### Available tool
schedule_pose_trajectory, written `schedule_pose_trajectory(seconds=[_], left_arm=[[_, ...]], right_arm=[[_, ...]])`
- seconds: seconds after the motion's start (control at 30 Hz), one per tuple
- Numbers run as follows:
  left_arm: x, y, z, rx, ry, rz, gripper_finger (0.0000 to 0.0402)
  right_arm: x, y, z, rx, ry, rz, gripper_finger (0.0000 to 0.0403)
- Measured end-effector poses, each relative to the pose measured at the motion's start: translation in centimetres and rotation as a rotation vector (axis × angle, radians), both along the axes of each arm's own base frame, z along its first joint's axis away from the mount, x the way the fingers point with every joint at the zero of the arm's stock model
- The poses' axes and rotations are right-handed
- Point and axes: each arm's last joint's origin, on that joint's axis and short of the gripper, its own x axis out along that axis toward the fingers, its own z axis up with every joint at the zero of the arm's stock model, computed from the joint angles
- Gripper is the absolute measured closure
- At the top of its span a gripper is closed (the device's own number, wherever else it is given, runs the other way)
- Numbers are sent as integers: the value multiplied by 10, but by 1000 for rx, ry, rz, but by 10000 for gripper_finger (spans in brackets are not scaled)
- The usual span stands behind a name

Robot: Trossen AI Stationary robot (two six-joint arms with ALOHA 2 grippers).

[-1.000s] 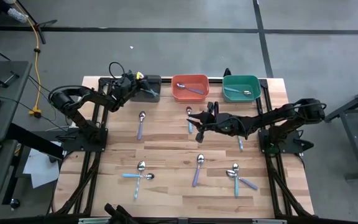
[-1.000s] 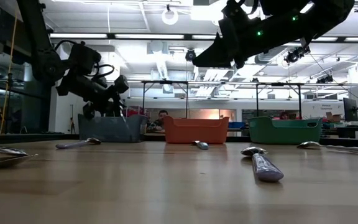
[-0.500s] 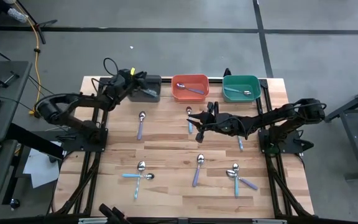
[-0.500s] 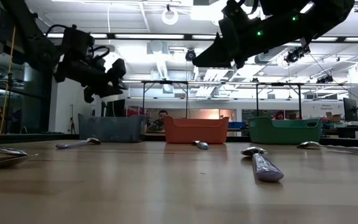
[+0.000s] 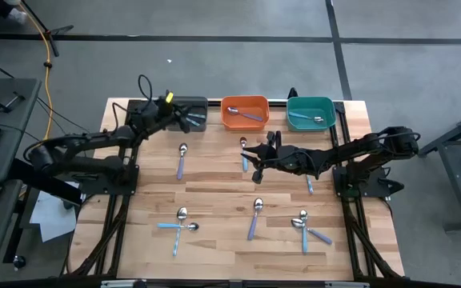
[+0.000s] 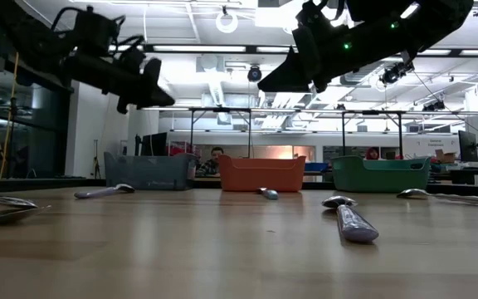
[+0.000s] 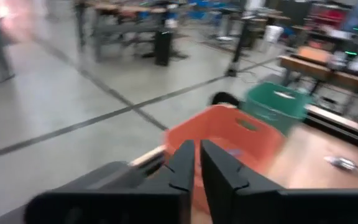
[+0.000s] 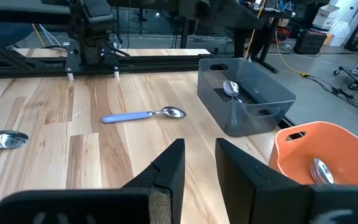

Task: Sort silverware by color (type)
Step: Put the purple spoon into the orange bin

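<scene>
Small silver-bowled spoons with pastel handles (image 5: 180, 161) lie scattered on your wooden table (image 5: 214, 200), below both claws; left claw (image 5: 184, 119) clenched empty over the grey bin (image 5: 194, 108), right claw (image 5: 256, 166) parted, empty.

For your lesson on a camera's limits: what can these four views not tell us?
- Grey bin: low view, its wall hides the contents.
- Left tool: left wrist view is blurred; nothing seen between its fingers.
- Spoon: high view, the right tool covers part of its handle.
</scene>
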Motion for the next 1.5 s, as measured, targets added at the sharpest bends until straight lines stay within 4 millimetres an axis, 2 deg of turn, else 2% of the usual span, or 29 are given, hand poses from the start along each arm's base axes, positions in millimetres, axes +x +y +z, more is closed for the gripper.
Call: schedule_pose_trajectory(seconds=[0.23, 0.47, 0.63, 0.87, 1.03, 1.2, 1.37, 1.5], left_arm=[[21, -50, -2, 131, 57, -158, 396], [26, -86, -11, 188, 35, -294, 400], [27, -100, -19, 197, 47, -333, 401], [29, -107, -33, 186, 109, -396, 401], [34, -114, -41, 129, 114, -456, 401], [39, -125, -49, 115, 152, -514, 401], [44, -135, -55, 123, 169, -559, 401], [47, -138, -59, 146, 174, -575, 401]], right_arm=[[0, 0, 0, 0, 0, 2, 330], [1, 2, 0, 15, 0, 58, 330], [1, 2, 0, -5, 7, 64, 330], [1, 2, 0, -17, 12, 67, 330], [-6, 6, -3, -10, 96, 81, 332], [-30, 16, 11, 14, 191, 60, 359], [-72, 20, 35, 72, 249, -2, 390], [-104, 16, 48, 173, 254, -61, 399]])
